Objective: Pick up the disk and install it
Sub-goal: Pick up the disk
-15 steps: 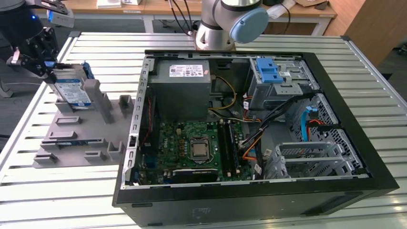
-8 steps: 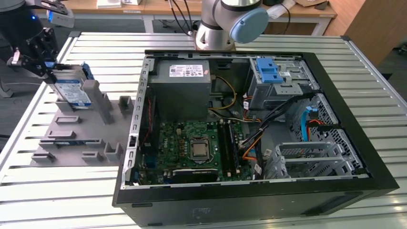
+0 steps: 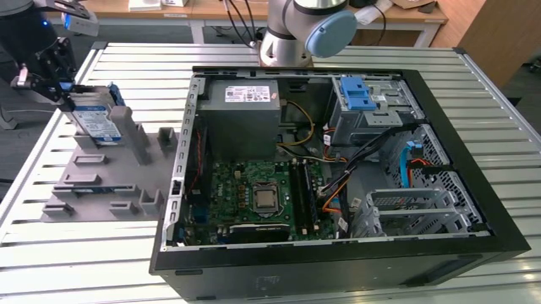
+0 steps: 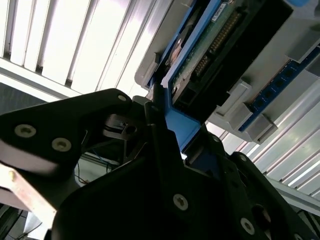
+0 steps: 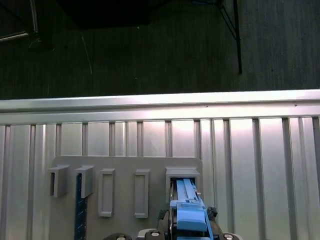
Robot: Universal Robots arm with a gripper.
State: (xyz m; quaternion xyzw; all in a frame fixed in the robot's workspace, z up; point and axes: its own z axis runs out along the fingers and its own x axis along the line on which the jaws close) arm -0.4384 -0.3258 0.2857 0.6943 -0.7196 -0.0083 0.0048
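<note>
On the slatted metal table [image 3: 85, 266] lies an open computer case [image 3: 439, 114]; beside it, at the exterior view's left, sits a grey slotted fixture [image 3: 101, 187]; the disk [image 3: 93, 120] stands upright at one of its slots; the gripper [image 3: 66, 92] is clenched on the disk's blue-bracketed upper edge.

Exterior view: lower end of disk [image 3: 95, 121] hidden in slot of grey fixture [image 3: 101, 190]. Gripper [image 3: 64, 94] body cut off by picture's left edge. Arm [image 3: 296, 31] cut off by top edge. Disk label print too small to read.
Second wrist view: disk far end cut off by top edge.
First wrist view: disk cut off by bottom edge.
</note>
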